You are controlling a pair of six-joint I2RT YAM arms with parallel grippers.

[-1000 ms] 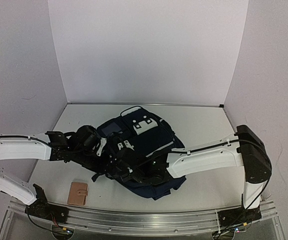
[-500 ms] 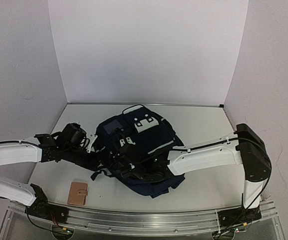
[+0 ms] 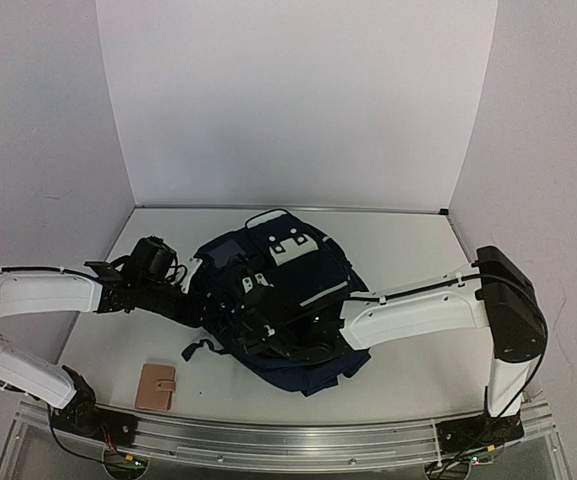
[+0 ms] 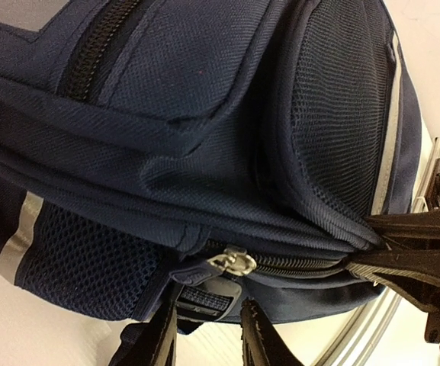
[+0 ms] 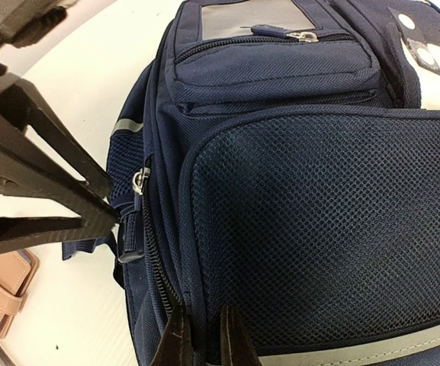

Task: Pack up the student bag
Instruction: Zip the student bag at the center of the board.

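Observation:
The student bag point(image 3: 293, 295), a dark navy backpack with grey stripes and white patches, lies flat mid-table. My left gripper point(image 3: 196, 293) is at its left side. In the left wrist view the gripper point(image 4: 207, 335) is open, its fingers just short of the dark zipper pull tab point(image 4: 204, 297), just below the silver slider point(image 4: 233, 263). My right gripper point(image 3: 243, 335) is at the bag's near-left edge. In the right wrist view it point(image 5: 202, 335) is shut on a fabric ridge beside the mesh pocket point(image 5: 319, 244). The zipper point(image 5: 155, 259) looks closed.
A tan wallet point(image 3: 155, 386) lies on the table near the front left, also at the corner of the right wrist view point(image 5: 2, 293). A metal rail point(image 3: 288, 440) runs along the front edge. White walls enclose the table.
My left gripper drew back to the left away from the bag, then returned to its left side with its fingers open near the zipper pull. The right gripper kept its pinch; the bag shifted slightly.

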